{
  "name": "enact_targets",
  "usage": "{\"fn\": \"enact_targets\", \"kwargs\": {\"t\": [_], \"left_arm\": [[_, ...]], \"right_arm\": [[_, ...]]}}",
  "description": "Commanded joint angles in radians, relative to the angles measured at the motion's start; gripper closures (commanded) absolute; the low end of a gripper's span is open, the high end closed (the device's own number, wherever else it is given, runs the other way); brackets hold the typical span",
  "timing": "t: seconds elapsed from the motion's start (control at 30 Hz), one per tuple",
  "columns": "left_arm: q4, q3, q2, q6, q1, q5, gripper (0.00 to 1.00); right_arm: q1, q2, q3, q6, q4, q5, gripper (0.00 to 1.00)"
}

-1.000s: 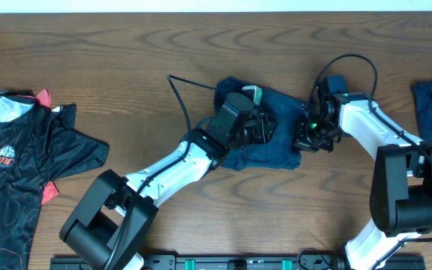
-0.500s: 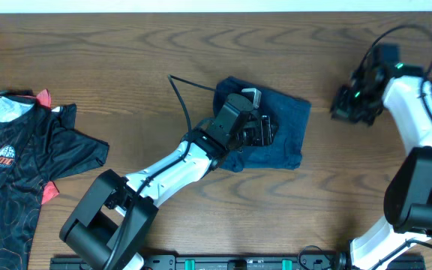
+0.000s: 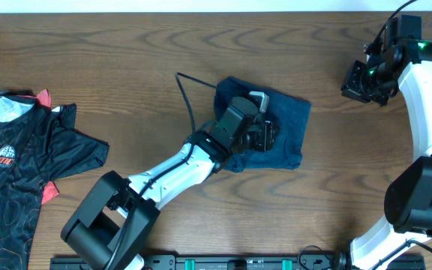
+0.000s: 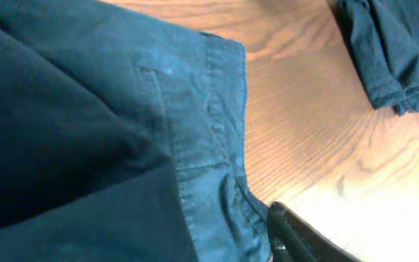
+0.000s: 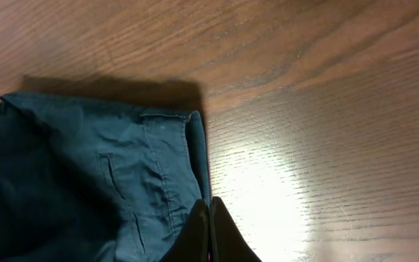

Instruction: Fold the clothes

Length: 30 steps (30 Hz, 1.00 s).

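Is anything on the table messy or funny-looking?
Nothing is spilled or broken. The folded blue garment in the middle lies a bit crooked, with the left gripper over it. The black patterned shirt at the left edge lies spread out and rumpled, not folded.

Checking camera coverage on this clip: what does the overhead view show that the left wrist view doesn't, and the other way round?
Only overhead: the black printed shirt at far left, both arms, and the right pincer off to the right, clear of the cloth. Only left wrist: a second dark garment bunched at top right, and stitched seams up close. Both: the folded navy garment on the wooden table, with the left pincer over it.
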Motion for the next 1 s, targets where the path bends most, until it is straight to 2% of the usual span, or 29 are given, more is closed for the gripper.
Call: {"fn": "enact_targets", "kwargs": {"t": [0.0,0.03,0.07,0.2,0.33,0.5,0.57,0.63,0.8,0.97], "left_arm": [[-0.034,0.007,0.001,0.121,-0.029,-0.079,0.56],[-0.058,0.011,0.001,0.137,-0.037,-0.111,0.54],[-0.090,0.014,0.001,0.157,-0.048,-0.154,0.44],[-0.173,0.031,0.001,0.195,-0.073,-0.260,0.44],[-0.187,0.039,0.001,0.217,-0.089,-0.316,0.44],[-0.172,0.076,0.001,0.217,-0.090,-0.319,0.43],[-0.161,0.107,0.001,0.216,-0.090,-0.314,0.34],[-0.148,0.143,0.001,0.216,-0.090,-0.287,0.30],[-0.145,0.238,0.001,0.216,-0.101,-0.251,0.30],[-0.149,0.254,0.002,0.216,-0.129,-0.251,0.30]], "right_arm": [[0.003,0.013,0.013,-0.013,-0.009,0.010,0.99],[0.003,0.013,0.013,-0.013,-0.012,0.010,0.98],[0.005,0.013,0.011,-0.013,-0.015,0.010,0.98],[0.005,0.019,0.010,-0.021,-0.024,0.010,0.98],[0.005,0.036,0.010,-0.036,-0.044,0.009,0.99],[0.009,0.074,0.009,-0.043,-0.063,0.009,0.98],[0.014,0.092,0.009,-0.043,-0.066,0.009,0.98],[0.018,0.111,0.009,-0.043,-0.064,0.009,0.98],[0.018,0.148,0.009,-0.043,-0.058,0.010,0.99],[0.007,0.148,0.010,-0.050,-0.045,0.010,0.98]]}}
